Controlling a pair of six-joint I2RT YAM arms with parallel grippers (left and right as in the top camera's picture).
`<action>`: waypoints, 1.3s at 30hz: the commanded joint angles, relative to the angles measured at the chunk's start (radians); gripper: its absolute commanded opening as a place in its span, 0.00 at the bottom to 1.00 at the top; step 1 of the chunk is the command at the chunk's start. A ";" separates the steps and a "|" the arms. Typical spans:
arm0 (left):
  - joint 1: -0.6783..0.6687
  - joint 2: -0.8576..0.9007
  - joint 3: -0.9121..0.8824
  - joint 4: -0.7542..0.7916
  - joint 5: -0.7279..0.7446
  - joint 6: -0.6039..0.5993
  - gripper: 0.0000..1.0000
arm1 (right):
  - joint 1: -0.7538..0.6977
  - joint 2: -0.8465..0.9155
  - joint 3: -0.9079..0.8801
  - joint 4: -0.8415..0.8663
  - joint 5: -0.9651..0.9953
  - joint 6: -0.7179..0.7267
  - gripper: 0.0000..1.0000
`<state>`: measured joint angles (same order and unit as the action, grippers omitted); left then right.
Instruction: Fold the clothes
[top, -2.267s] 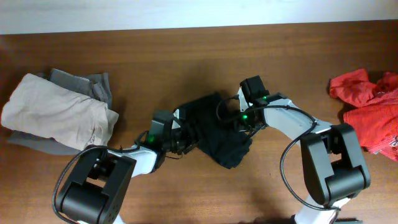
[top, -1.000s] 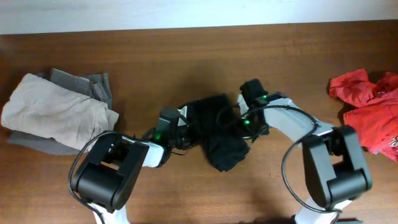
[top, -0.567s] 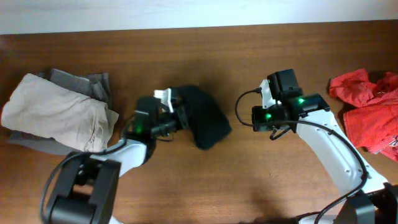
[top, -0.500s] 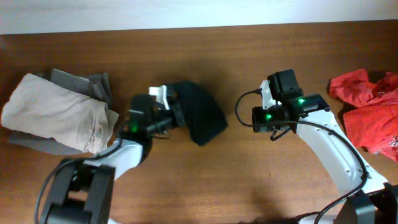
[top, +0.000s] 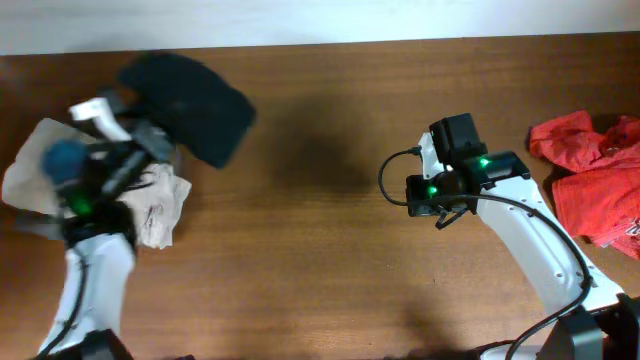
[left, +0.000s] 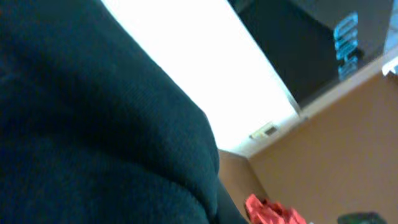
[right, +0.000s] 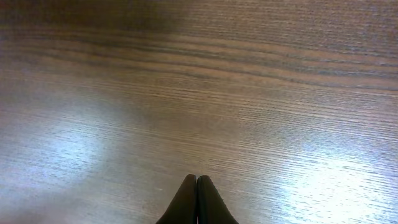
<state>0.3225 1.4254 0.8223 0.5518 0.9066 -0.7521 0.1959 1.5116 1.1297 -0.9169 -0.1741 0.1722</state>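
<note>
From overhead, we see the black T-shirt (top: 190, 100) bunched into a dark bundle at the far left of the table (top: 320, 260). It is held up beyond the beige garment (top: 160, 200), which lies under the left arm. The left gripper (top: 140, 130) is smeared by motion blur. It seems to be pinching the shirt's near edge, though we cannot make out its fingers. The right gripper (top: 400, 190) hangs over bare wood at centre right, well apart from the shirt. The red garment (top: 590, 180) is crumpled by the right edge.

In the left wrist view, the black T-shirt (left: 87, 137) fills most of the frame and hides the fingers. Beyond it we see a bright white band (left: 205, 68) and a scrap of the red garment (left: 270, 210).

In the right wrist view, the right gripper (right: 196, 183) has its fingertips pressed together on nothing, above the table (right: 199, 81).
</note>
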 joint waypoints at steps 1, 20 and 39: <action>0.183 -0.025 0.056 -0.089 0.171 0.067 0.01 | 0.000 -0.008 0.010 -0.003 0.005 -0.007 0.04; 0.414 0.055 0.061 -0.467 0.046 0.594 0.00 | 0.000 -0.008 0.010 -0.008 0.006 -0.007 0.04; 0.396 0.186 0.077 -0.396 -0.127 0.858 0.00 | 0.000 -0.008 0.010 -0.030 0.006 -0.007 0.04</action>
<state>0.7296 1.6054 0.8700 0.1612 0.8299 0.0143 0.1959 1.5116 1.1297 -0.9432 -0.1741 0.1722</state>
